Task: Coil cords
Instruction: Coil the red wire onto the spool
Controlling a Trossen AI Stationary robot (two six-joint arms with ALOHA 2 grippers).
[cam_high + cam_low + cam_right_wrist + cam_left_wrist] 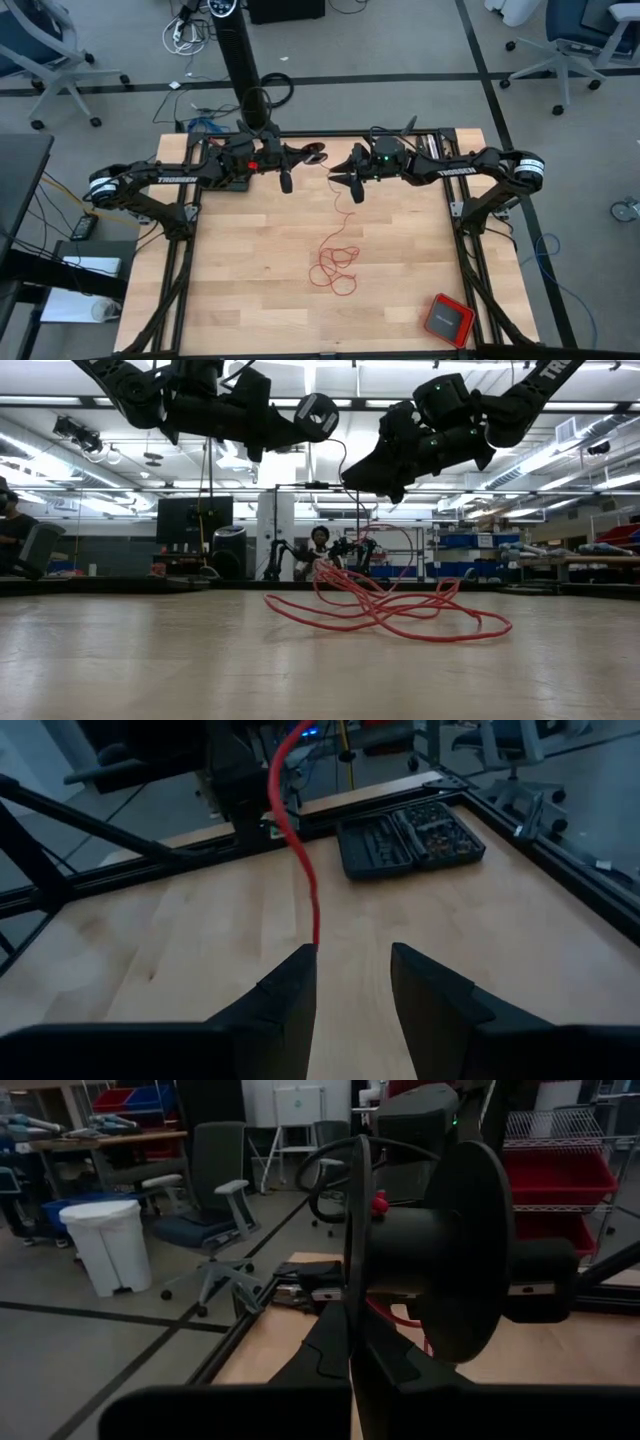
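The thin red cord lies in loose loops [335,268] on the wooden table's middle [390,610]. One strand rises from the loops toward the two grippers [300,850]. My left gripper [303,156] hangs above the table's far middle, shut on a black spool [440,1250], which also shows in the high view [316,155]. My right gripper [345,178] faces it from the right. It is open [352,970], and the red strand runs past the tip of one finger. My left gripper pinches the spool's far thin flange at its rim between the two fingers [330,1350]. The fingers come in level from the table's left. The spool is lifted clear, its axis level and its other flange [470,1250] pointing toward the table's near side. My right gripper has the red strand [315,935] beside one fingertip [295,980]; I cannot tell whether they touch.
A red square box with a dark top [447,318] lies at the table's near right. A black case of tool bits [410,840] lies by a table edge. Office chairs and a person [320,545] are in the room beyond the table.
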